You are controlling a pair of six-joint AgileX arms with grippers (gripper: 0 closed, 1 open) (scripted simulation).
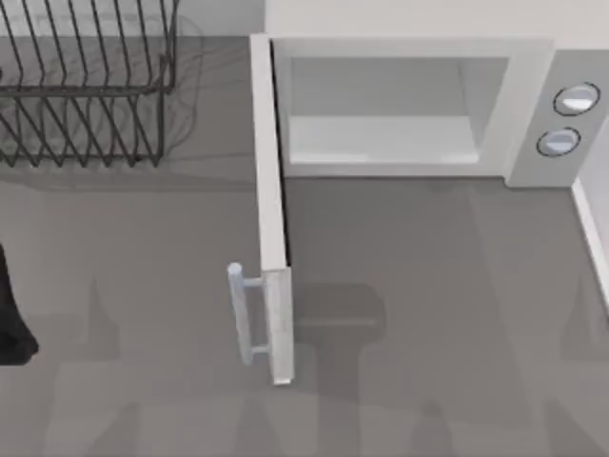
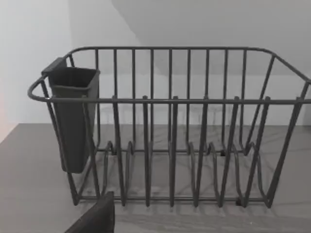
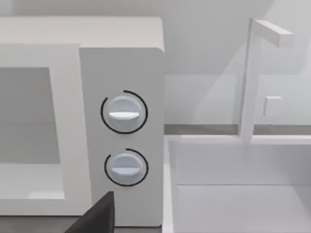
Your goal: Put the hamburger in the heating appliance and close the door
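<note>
Top view has the microwave (image 1: pixel 409 105) at the far side of the tabletop (image 1: pixel 428 314), its door (image 1: pixel 270 219) swung wide open toward me, handle (image 1: pixel 244 314) facing left, cavity bare. Wire rack (image 1: pixel 86 86) stands far left, ahead of my left arm (image 1: pixel 11 314). Whether either hand is clenched I cannot tell. Two knobs (image 3: pixel 124 112) face my right wrist.

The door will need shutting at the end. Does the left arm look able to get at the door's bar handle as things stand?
Probably yes: the handle faces the table's left side, with bare table before it.
</note>
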